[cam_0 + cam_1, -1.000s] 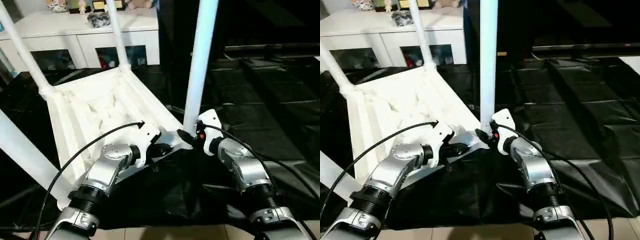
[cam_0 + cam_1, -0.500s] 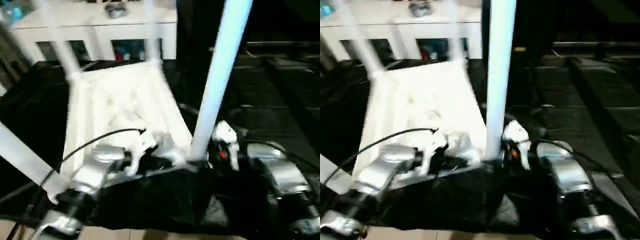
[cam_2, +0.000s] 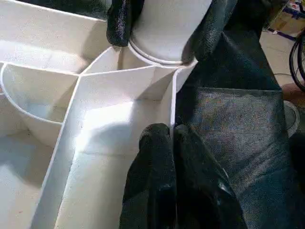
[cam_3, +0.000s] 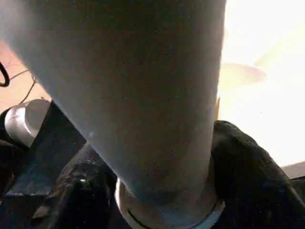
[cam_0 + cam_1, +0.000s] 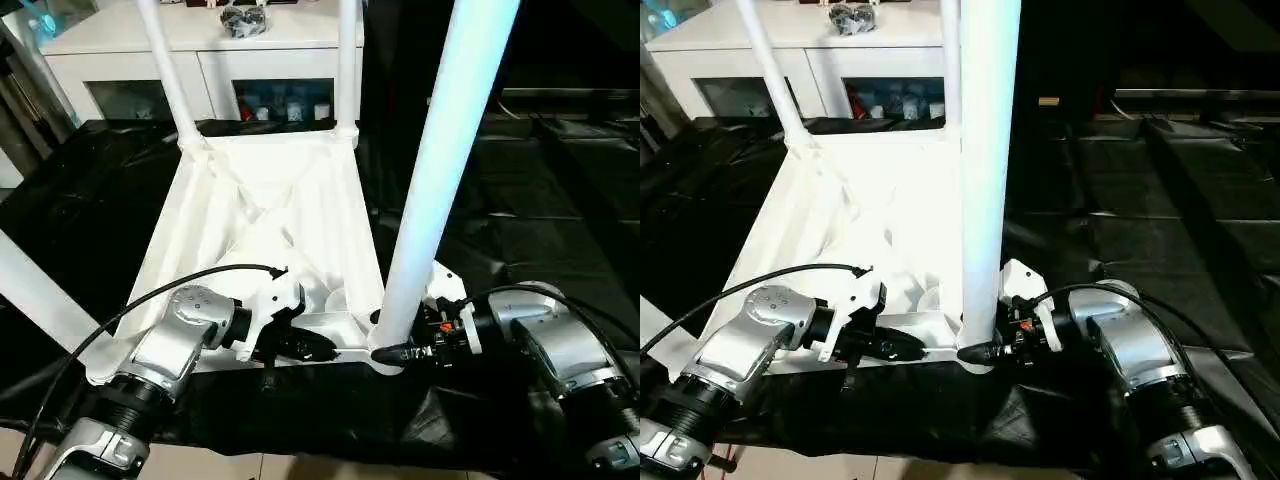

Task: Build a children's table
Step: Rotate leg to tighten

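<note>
Table inverted on black sheet, both grippers at its near edge.

We find the tabletop [image 5: 270,230] underside-up, its legs [image 5: 445,160] rising from the corner sockets. The right gripper [image 5: 392,352] clasps the base of the near leg at five o'clock, one finger [image 4: 240,171] on each side. The left gripper [image 3: 172,143] is pinched on the rim [image 3: 172,102] at six o'clock. A cabinet [image 5: 130,60] stands at twelve.

You can't see the tops of the four legs [image 5: 440,170]: the frame's edges cut them. Small items on the cabinet [image 5: 200,40] stay unidentifiable.
</note>
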{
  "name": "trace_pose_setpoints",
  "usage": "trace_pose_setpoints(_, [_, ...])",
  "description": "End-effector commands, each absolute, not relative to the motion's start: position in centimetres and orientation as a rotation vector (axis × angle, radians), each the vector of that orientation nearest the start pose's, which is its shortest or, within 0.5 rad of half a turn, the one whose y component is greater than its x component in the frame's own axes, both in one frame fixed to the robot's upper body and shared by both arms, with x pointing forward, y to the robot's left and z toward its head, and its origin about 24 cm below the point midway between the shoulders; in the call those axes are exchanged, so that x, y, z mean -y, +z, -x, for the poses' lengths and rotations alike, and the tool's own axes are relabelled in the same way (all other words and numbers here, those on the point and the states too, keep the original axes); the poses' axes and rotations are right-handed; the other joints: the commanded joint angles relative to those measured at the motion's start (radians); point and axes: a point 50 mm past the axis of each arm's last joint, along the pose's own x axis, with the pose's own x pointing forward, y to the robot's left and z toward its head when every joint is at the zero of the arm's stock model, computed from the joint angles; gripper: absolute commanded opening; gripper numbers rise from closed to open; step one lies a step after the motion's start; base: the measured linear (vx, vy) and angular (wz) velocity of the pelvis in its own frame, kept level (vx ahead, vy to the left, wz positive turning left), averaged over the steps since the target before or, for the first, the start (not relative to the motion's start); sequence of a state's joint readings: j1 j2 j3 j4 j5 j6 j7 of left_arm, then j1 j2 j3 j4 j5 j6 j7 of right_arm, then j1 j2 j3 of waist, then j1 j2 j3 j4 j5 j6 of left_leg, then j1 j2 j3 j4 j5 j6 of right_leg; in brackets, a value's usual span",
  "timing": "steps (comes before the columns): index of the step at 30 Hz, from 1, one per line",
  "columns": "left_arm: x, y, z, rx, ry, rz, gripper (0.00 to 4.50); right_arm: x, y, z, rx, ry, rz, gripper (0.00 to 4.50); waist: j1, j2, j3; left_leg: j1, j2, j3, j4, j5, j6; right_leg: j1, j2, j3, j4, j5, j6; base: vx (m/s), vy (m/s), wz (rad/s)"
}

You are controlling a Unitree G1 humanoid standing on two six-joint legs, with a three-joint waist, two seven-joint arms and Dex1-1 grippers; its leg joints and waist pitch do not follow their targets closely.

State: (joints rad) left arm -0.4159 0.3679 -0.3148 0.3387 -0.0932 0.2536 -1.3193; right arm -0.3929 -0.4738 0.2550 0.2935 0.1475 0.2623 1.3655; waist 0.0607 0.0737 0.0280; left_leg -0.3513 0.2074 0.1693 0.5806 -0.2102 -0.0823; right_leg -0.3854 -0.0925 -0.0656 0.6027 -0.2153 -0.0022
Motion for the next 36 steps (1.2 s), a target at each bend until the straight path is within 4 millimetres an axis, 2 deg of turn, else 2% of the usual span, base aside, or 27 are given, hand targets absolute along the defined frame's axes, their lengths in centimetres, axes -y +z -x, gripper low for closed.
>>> trace_pose_setpoints(1, [-11.1,5.3,-28.2,-0.403,-1.505,-0.202,0.00,13.5,3.6,-25.7,-0.552,1.614,0.145,2.54,0.000,-0.011,-0.053,-0.004,0.017,0.005,-0.049,-0.037,0.127,0.052,-0.038,0.032,-0.049,0.051,-0.288,0.000,0.000,0.00])
trace_pose_setpoints(4, [-10.8,5.1,-28.2,-0.393,-1.474,-0.182,0.00,13.3,3.2,-25.8,-0.519,1.555,0.117,2.43,0.000,-0.010,-0.052,-0.004,0.018,0.005,-0.050,-0.052,0.120,0.051,-0.038,0.033,-0.051,0.034,-0.287,0.000,0.000,0.00])
trace_pose_setpoints(6, [-10.7,5.0,-28.4,-0.391,-1.443,-0.175,0.00,13.2,2.9,-26.0,-0.498,1.502,0.109,2.40,-0.003,-0.010,-0.047,-0.004,0.018,0.005,-0.055,-0.103,0.097,0.050,-0.039,0.033,-0.058,-0.031,-0.277,0.000,0.000,0.00])
trace_pose_setpoints(7, [-10.4,4.8,-29.0,-0.386,-1.358,-0.162,0.00,12.9,2.2,-26.7,-0.464,1.371,0.108,2.38,-0.006,-0.007,-0.042,-0.004,0.018,0.004,-0.059,-0.141,0.079,0.049,-0.040,0.034,-0.062,-0.087,-0.267,0.000,0.000,0.00])
trace_pose_setpoints(8, [-10.1,4.7,-29.3,-0.380,-1.312,-0.151,0.00,12.7,1.8,-27.2,-0.444,1.282,0.112,2.38,-0.010,-0.010,-0.038,-0.003,0.016,0.007,-0.061,-0.169,0.067,0.045,-0.040,0.035,-0.070,-0.130,-0.259,0.000,0.000,0.00])
trace_pose_setpoints(9, [-9.8,4.7,-29.5,-0.373,-1.283,-0.147,0.00,12.6,1.2,-27.7,-0.456,1.192,0.102,2.35,-0.015,-0.010,-0.034,0.002,0.013,0.004,-0.066,-0.225,0.037,0.044,-0.042,0.033,-0.078,-0.238,-0.236,-0.057,-0.007,-0.02])
trace_pose_setpoints(10, [-9.3,4.6,-29.8,-0.365,-1.237,-0.144,0.00,12.5,0.6,-28.3,-0.466,1.091,0.093,2.27,-0.025,-0.010,-0.030,0.000,0.010,0.001,-0.071,-0.257,0.015,0.044,-0.042,0.032,-0.085,-0.325,-0.206,-0.057,-0.007,-0.02])
trace_pose_setpoints(11, [-9.2,4.6,-29.9,-0.364,-1.229,-0.143,0.00,12.4,0.5,-28.4,-0.471,1.072,0.088,2.23,-0.038,-0.011,-0.028,-0.004,0.008,-0.006,-0.077,-0.282,0.003,0.049,-0.042,0.029,-0.088,-0.386,-0.174,-0.059,-0.001,-0.09])
trace_pose_setpoints(12, [-9.2,4.6,-29.9,-0.364,-1.226,-0.143,0.00,12.4,0.5,-28.4,-0.473,1.063,0.086,2.23,-0.043,-0.011,-0.028,-0.007,0.007,-0.008,-0.077,-0.287,0.001,0.051,-0.041,0.027,-0.090,-0.404,-0.160,0.000,0.000,0.00])
trace_pose_setpoints(13, [-8.7,4.5,-30.1,-0.358,-1.197,-0.138,0.00,12.1,0.2,-28.7,-0.488,1.003,0.052,2.20,-0.048,-0.007,-0.029,-0.006,0.007,-0.010,-0.078,-0.297,0.004,0.049,-0.042,0.028,-0.094,-0.414,-0.146,0.000,0.000,0.00])
trace_pose_setpoints(14, [-8.2,4.4,-30.4,-0.352,-1.160,-0.131,0.00,11.8,-0.2,-29.0,-0.506,0.937,0.013,2.12,-0.059,-0.008,-0.029,-0.001,0.005,-0.008,-0.075,-0.303,0.006,0.041,-0.039,0.031,-0.097,-0.401,-0.153,0.000,0.000,0.00])
trace_pose_setpoints(17, [-7.2,4.4,-30.6,-0.335,-1.136,-0.117,0.00,10.7,-0.6,-29.3,-0.522,0.849,-0.003,2.09,-0.068,-0.011,-0.030,-0.001,0.004,-0.008,-0.074,-0.307,0.015,0.038,-0.037,0.030,-0.099,-0.401,-0.158,0.000,0.000,0.00])
trace_pose_setpoints(22, [-6.1,4.7,-30.2,-0.309,-1.172,-0.102,0.00,8.7,-0.7,-29.1,-0.506,0.877,-0.016,2.09,-0.076,-0.007,-0.030,-0.006,0.005,-0.009,-0.076,-0.306,0.022,0.039,-0.038,0.031,-0.097,-0.382,-0.162,0.000,0.000,0.00])
trace_pose_setpoints(24, [-6.0,4.7,-29.9,-0.297,-1.213,-0.107,0.00,8.3,-0.2,-28.8,-0.480,0.925,-0.046,2.65,-0.076,-0.007,-0.030,-0.005,0.007,-0.009,-0.077,-0.311,0.027,0.038,-0.038,0.032,-0.097,-0.367,-0.168,0.000,0.000,0.00])
trace_pose_setpoints(27, [-6.5,4.6,-29.5,-0.301,-1.239,-0.117,0.00,9.2,0.4,-28.6,-0.470,0.964,-0.064,2.82,-0.076,-0.007,-0.032,-0.007,0.009,-0.009,-0.077,-0.301,0.036,0.043,-0.037,0.034,-0.092,-0.310,-0.184,0.000,0.000,0.00])
trace_pose_setpoints(29, [-6.6,4.5,-29.5,-0.304,-1.237,-0.120,0.00,9.5,0.5,-28.6,-0.467,0.974,-0.051,2.87,-0.073,-0.007,-0.036,-0.006,0.009,-0.005,-0.073,-0.258,0.049,0.043,-0.038,0.036,-0.088,-0.241,-0.204,0.000,0.000,0.00])
trace_pose_setpoints(30, [-6.7,4.5,-29.5,-0.307,-1.236,-0.124,0.00,9.8,0.7,-28.4,-0.462,0.993,-0.038,2.99,-0.073,-0.007,-0.036,-0.006,0.009,-0.005,-0.073,-0.258,0.049,0.043,-0.038,0.036,-0.088,-0.241,-0.204,0.000,0.000,0.00])
trace_pose_setpoints(31, [-7.0,4.3,-29.5,-0.312,-1.234,-0.131,0.00,11.1,1.1,-28.1,-0.456,1.032,-0.026,3.16,-0.068,-0.008,-0.041,-0.007,0.009,-0.004,-0.069,-0.212,0.063,0.051,-0.036,0.035,-0.083,-0.178,-0.218,0.000,0.000,0.00])
trace_pose_setpoints(32, [-7.2,4.3,-29.5,-0.315,-1.232,-0.136,0.00,11.9,1.5,-27.8,-0.453,1.058,-0.020,3.25,-0.066,-0.009,-0.042,-0.007,0.010,-0.003,-0.066,-0.196,0.075,0.053,-0.034,0.036,-0.081,-0.148,-0.221,0.000,0.000,0.00])
trace_pose_setpoints(33, [-7.5,4.2,-29.5,-0.318,-1.230,-0.139,0.00,13.0,1.9,-27.6,-0.449,1.077,-0.020,3.30,-0.053,-0.007,-0.047,0.002,0.012,0.003,-0.060,-0.161,0.098,0.048,-0.035,0.038,-0.077,-0.086,-0.239,0.000,0.000,0.00])
trace_pose_setpoints(34, [-7.8,4.2,-29.6,-0.321,-1.228,-0.145,0.00,14.4,2.4,-27.3,-0.436,1.093,-0.010,3.47,-0.047,-0.007,-0.049,-0.007,0.011,0.003,-0.058,-0.115,0.115,0.054,-0.036,0.037,-0.069,-0.029,-0.257,0.000,0.000,0.00])
trace_pose_setpoints(36, [-7.8,4.2,-29.6,-0.321,-1.228,-0.146,0.00,14.6,2.4,-27.3,-0.435,1.094,-0.008,3.60,-0.037,-0.009,-0.053,-0.007,0.011,0.004,-0.052,-0.071,0.134,0.053,-0.036,0.037,-0.063,0.029,-0.269,0.000,0.000,0.00])
